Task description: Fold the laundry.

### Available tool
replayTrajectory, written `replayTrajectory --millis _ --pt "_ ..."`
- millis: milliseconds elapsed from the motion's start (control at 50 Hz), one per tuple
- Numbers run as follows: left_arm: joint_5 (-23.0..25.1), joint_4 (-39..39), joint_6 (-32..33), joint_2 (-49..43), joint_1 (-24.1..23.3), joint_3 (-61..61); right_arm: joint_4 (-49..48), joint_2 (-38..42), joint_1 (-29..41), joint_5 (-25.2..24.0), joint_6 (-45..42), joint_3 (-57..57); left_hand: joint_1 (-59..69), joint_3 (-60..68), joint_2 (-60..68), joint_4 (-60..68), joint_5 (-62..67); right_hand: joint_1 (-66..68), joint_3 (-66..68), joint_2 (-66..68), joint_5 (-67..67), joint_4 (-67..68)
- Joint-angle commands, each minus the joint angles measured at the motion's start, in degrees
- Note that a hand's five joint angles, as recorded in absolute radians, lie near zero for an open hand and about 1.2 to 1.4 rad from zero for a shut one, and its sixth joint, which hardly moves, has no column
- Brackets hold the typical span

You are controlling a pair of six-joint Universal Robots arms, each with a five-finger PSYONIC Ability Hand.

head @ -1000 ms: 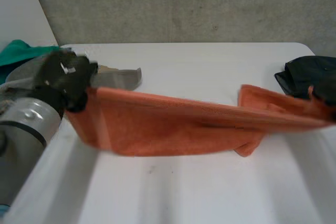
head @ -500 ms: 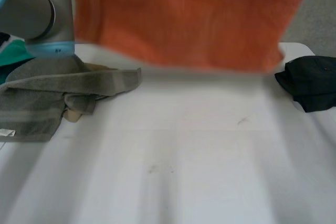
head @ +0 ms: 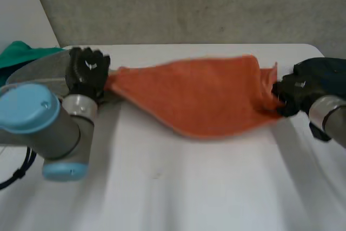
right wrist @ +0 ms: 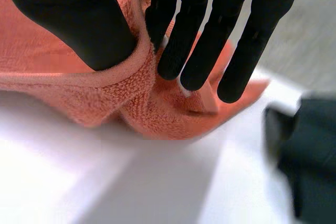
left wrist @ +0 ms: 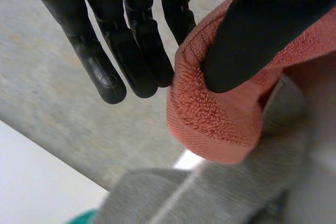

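Towel [head: 205, 98]: held stretched low over the table [head: 189, 187] between both hands. Left hand [head: 86, 71] pinches one corner with thumb and fingers; right hand [head: 289, 93] likewise the opposite corner. Step: spreading flat; next, probably lay both corners down evenly

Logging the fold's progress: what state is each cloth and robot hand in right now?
Orange towel: unfolded, stretched between both hands.
Left robot hand: shut, pinching one towel corner.
Right robot hand: shut, pinching the opposite end.
Grey towel: crumpled, not folded.
Black garment: bunched, not folded.
Green cloth: bunched.
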Motion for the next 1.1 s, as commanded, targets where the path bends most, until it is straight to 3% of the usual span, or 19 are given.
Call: replayTrajectory --millis 20,60,200,360,540,580,680,780,800,820,840,960,1100 --pt "0.15 -0.03 0.11 3.23 -2.52 -4.92 3.41 0.63 -4.41 -0.03 -6.13 2.33 14.16 11.37 11.15 11.04 14.28 -20.21 -23.76 -22.74 -22.54 -24.08" --pt "0.15 -0.03 0.11 3.94 -2.69 -5.1 2.89 0.29 -5.2 -0.03 -9.54 2.95 14.16 11.37 11.15 11.04 14.28 -33.37 -36.91 -35.89 -35.69 -37.24" --pt "0.06 -0.03 0.11 5.44 -2.78 -4.75 2.8 -5.16 -5.21 -1.78 -21.85 4.97 14.16 11.37 11.15 11.04 14.28 -35.28 -38.82 -37.8 -37.6 -39.14" --pt "-0.03 -0.02 -0.15 5.52 -2.61 -4.4 2.62 -6.57 -5.38 -12.67 -46.96 9.98 14.16 11.37 11.15 11.04 14.28 -41.15 -44.7 -43.68 -43.48 -45.02" --pt "-0.03 0.06 -1.03 5.44 -2.34 -4.31 2.53 -4.91 -5.3 -14.53 -61.85 9.72 14.16 11.37 11.15 11.04 14.28 -43.18 -46.73 -45.71 -45.51 -47.05" --pt "-0.03 -0.03 -1.29 5.44 -2.26 -4.31 2.36 -4.03 -5.3 -14.53 -62.21 9.28 14.16 11.37 11.15 11.04 14.28 -40.17 -43.72 -42.69 -42.5 -44.04" --pt "-0.03 -0.03 -2.17 5.35 -2.08 -4.4 2.18 -1.13 -4.94 -15.06 -60.81 7.09 14.16 11.37 11.15 11.04 14.28 15.69 12.15 13.17 13.37 11.82" --pt "0.06 -0.03 -2.61 5.35 -1.73 -4.31 1.92 -1.21 -4.94 -15.06 -60.28 6.82 14.16 11.37 11.15 11.04 14.28 15.8 12.25 13.28 13.47 11.93" --pt "0.06 -0.03 -2.61 5.35 -1.55 -4.31 1.92 -1.3 -4.94 -14.97 -60.19 6.64 14.16 11.37 11.15 11.04 14.28 7.87 4.32 5.34 5.54 4.0" --pt "0.06 -0.03 -2.53 5.35 -1.47 -4.31 2.35 -1.3 -5.03 -14.45 -60.01 6.21 14.16 11.37 11.15 11.04 14.28 -34.51 -38.06 -37.03 -36.84 -38.38" --pt "0.06 -0.03 -2.61 5.43 -1.2 -4.22 2.36 -1.3 -5.03 -14.36 -59.84 6.12 14.16 11.37 11.15 11.04 14.28 -41.76 -45.31 -44.28 -44.09 -45.63" --pt "0.06 -0.11 -2.53 5.79 -0.76 -3.96 2.53 -2.35 -5.21 -13.22 -49.84 3.4 14.16 11.37 11.15 11.04 14.28 -40.64 -44.19 -43.17 -42.97 -44.51" --pt "0.06 -0.2 -2.44 5.96 -0.76 -4.13 11.39 -5.25 -5.65 -9.43 -22.6 -3.28 14.16 11.37 11.15 11.04 14.28 -48.22 -51.77 -50.75 -50.55 -52.09"
